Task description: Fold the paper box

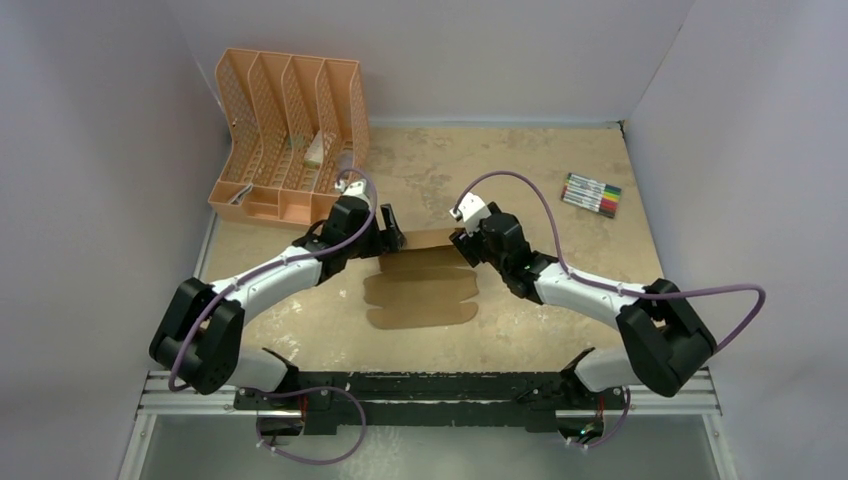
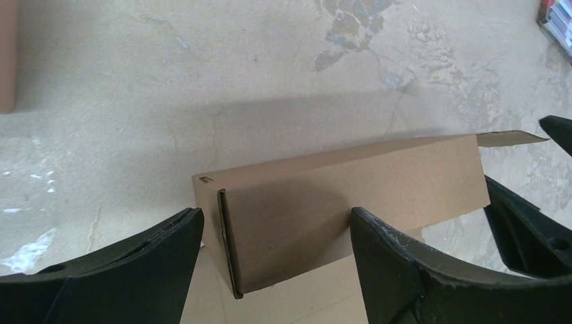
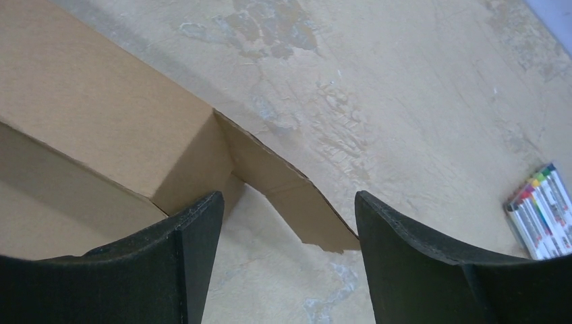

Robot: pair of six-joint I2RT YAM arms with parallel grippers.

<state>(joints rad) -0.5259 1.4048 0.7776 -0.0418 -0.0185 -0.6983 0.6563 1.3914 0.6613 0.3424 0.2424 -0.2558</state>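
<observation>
Walked past the rig and the paper box [image 1: 420, 295] was lying about mid-surface [image 1: 430, 170], right between the two arms. The near part of it was flat on the surface, with the scalloped flaps pointing back toward the arm bases. The far strip was folded up into a long raised section running left to right.

The left hand [image 1: 394, 238] sat at the left end of that raised bit, fingers [image 2: 135, 270] spread wide, and the box's end showed in the gap between them. It didn't look like it was pinching anything, though one fingertip was so near the cardboard edge I couldn't swear it wasn't touching.

The right hand [image 1: 463, 243] was at the other end, also spread wide and gripping nothing. A loose end flap [image 3: 290, 196] stuck out from the box's corner into the gap between its fingers.

The peach organizer [image 1: 285, 130] stood in the far left corner and a pack of markers [image 1: 591, 194] lay far right, both well apart from the box.
</observation>
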